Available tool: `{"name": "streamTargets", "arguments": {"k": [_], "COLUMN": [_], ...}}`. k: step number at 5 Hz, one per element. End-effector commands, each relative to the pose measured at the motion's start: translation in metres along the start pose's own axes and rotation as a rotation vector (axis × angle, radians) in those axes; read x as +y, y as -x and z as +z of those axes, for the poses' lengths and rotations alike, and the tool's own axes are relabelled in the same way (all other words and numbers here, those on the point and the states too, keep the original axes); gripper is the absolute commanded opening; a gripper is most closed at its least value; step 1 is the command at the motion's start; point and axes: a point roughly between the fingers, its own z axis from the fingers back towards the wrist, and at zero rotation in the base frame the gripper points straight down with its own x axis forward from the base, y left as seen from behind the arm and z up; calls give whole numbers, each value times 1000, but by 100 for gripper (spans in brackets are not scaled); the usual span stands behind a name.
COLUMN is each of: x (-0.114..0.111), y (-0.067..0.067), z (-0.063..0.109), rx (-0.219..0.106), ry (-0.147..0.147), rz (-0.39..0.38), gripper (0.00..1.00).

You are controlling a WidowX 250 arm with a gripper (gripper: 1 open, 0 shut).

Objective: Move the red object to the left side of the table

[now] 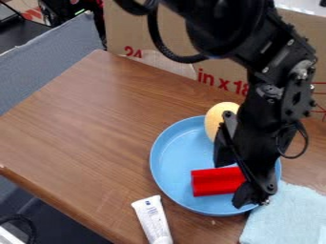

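Sitting in the lower right of the frame, the red object (216, 180) — a blocky, rectangular piece — lies inside the blue plate (173, 157), so the job has barely begun. Nothing has been carried toward the left of the wooden table (90, 105); that whole stretch of brown surface, from the middle to the upper left, is where the piece has to end up, and it is well apart from the plate.

The black gripper (249, 188) points straight down over the right end of the red object and covers part of it. Its jaws stand spread wide — no pinch is made, as far as this view allows, though the dark fingers blur together against the arm and I cannot tell whether a tip touches the red surface or the plate. My reading is that this is the approach step: lowered to the piece, not yet grasping.

A pale yellow rounded thing (219, 118) rests at the plate's far edge, just behind the arm. A white tube (152, 220) lies on the table at the bottom, just beside the plate, and a light blue cloth (295, 221) fills the lower right corner. A cardboard box (147, 38) stands at the top.

Left to do: close on the red object, lift it clear of the plate's rim, carry it leftward across the frame, and set it down.
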Motion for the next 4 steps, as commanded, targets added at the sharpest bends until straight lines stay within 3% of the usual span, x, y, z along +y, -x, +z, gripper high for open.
{"name": "streamTargets", "arguments": {"k": [1,2,3,4], "x": [13,20,18,9], "y": [10,15,15,14], "z": [16,25,25,19], "rx": [-48,-57,-53,-45], "ry": [-13,-13,8,10], "rz": [11,7,-4,-10], "gripper": [100,100,100,100]}}
